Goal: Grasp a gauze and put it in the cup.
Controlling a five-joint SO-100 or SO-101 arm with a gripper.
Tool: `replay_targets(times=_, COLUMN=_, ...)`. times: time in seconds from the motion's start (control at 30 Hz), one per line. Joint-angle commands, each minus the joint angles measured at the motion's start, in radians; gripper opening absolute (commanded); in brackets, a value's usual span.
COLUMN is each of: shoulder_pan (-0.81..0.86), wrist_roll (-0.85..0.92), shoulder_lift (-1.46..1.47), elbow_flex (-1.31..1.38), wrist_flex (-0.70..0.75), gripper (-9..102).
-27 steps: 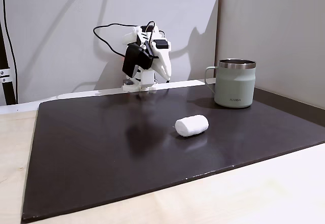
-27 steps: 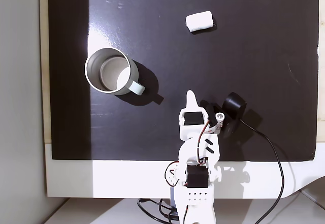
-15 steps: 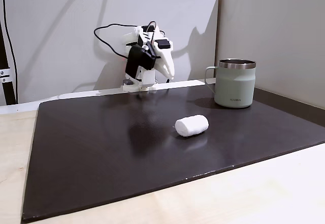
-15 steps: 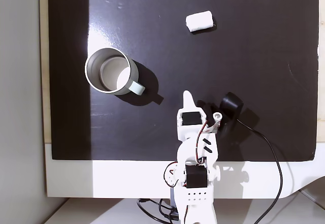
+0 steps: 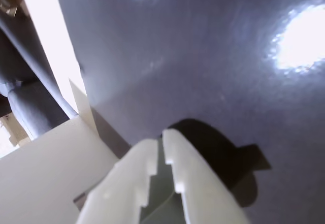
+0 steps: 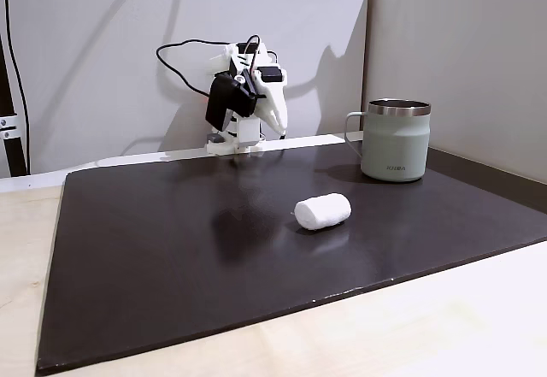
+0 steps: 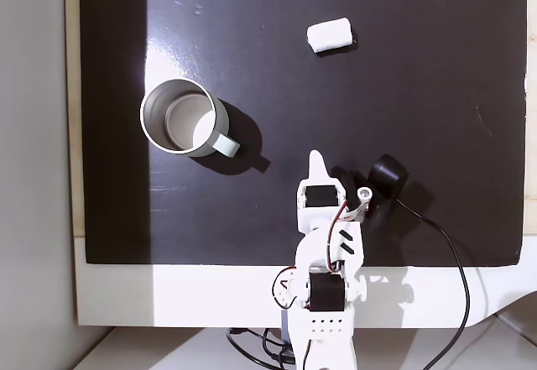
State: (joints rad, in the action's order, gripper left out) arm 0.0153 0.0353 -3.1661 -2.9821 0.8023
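With the gripper (image 5: 160, 142) apparently pressed closed and empty low in the wrist view, spread its fingers, then reach up-frame in the top-down fixed view to the gauze (image 7: 329, 34), well right of the cup (image 7: 181, 118).

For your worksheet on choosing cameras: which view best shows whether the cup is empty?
The fixed view from above: it looks straight into the cup, whose steel inside holds nothing. The fixed view from the side shows its green wall and handle, not the inside.
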Motion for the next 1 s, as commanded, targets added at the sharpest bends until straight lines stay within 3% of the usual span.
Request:
replay_targets(times=0.0, shoulder_pan=0.012, wrist_roll=0.011, shoulder_lift=0.021, elbow_flex=0.127, wrist_flex=0.023, gripper=0)
replay_targets(times=0.43, shoulder_pan=0.035, wrist_roll=-0.107, shoulder_lift=0.857, elbow_flex=0.801, wrist_flex=0.049, gripper=0)
replay_targets(times=0.97, shoulder_pan=0.086, wrist_roll=-0.081, shoulder_lift=1.517, elbow_flex=1.385, wrist_flex=0.261, gripper=27)
